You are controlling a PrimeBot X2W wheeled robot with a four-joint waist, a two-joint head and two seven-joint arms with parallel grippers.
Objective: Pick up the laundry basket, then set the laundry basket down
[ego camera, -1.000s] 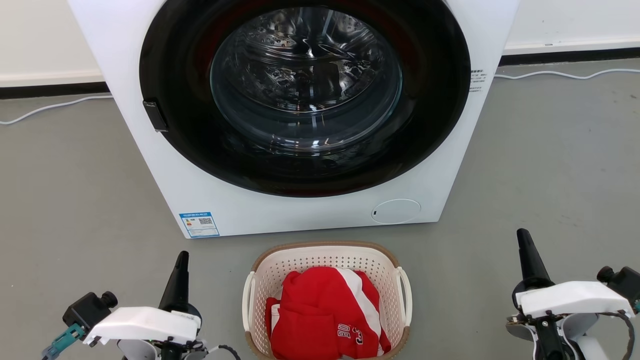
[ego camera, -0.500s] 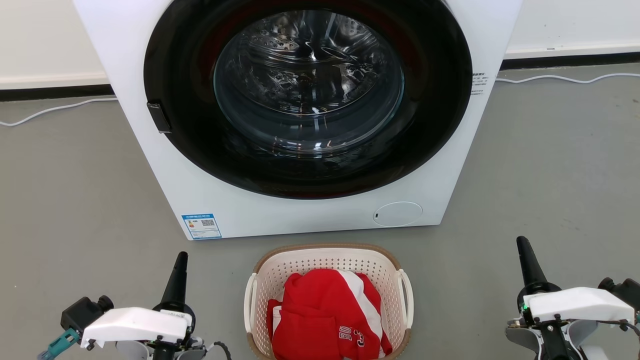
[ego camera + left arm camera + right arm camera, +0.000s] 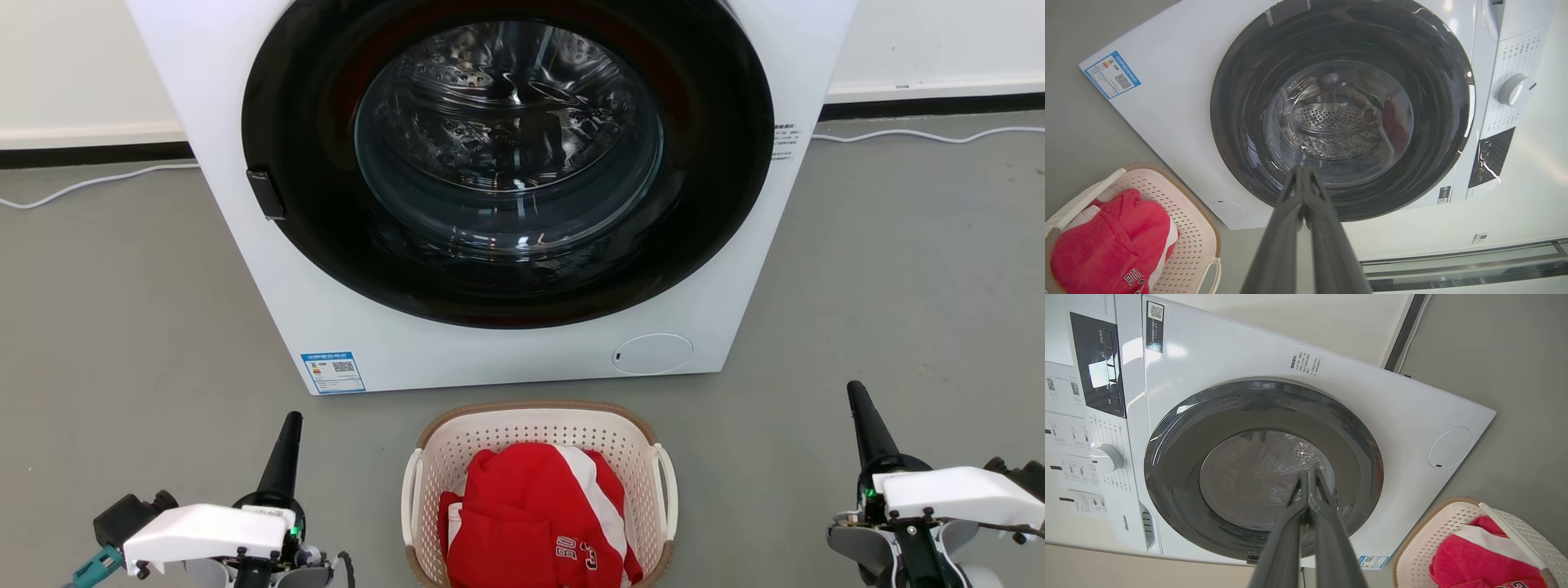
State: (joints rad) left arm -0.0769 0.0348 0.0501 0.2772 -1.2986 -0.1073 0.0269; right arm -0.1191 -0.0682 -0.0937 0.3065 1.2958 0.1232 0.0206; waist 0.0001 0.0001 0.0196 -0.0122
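Grey floor, laundry basket (wall behind)

Bare floor lies open between the basket and the left pincer, and between it and the right pincer. The washer stands just behind the basket, with a narrow strip of floor between. Red cloth fills the basket.

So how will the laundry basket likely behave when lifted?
Probably light: the laundry basket is perforated plastic holding a red garment. Likely rigid, keeping shape. Lifted by one side handle alone, it would probably tilt.
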